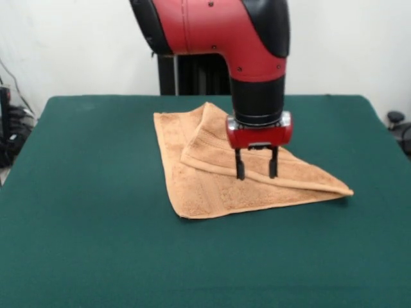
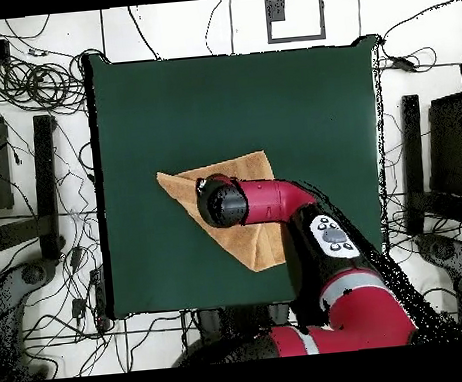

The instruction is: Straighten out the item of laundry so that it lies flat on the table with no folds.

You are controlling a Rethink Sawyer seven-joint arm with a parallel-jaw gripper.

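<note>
A white wall backs a wide dark green surface; seen from overhead, cables trail over the pale floor around it. You are looking at a red and black robot arm that reaches down from the top of the front view, over the middle of the surface. Under it lies the tan-orange towel, a little right of centre in the front view and toward the far half. The towel is not flat: one corner is folded over the rest, so an upper layer runs from a peak at the far side down to a point at the right, with a single layer showing at the near left. The hand hangs over that folded layer, its two dark fingers apart and empty, tips at or just above the cloth; whether they touch it you cannot tell. The step in hand looks like the approach to a grasp. Next, you would likely close on the folded layer's edge, lift it, and draw it back off the towel to lay it out.
</note>
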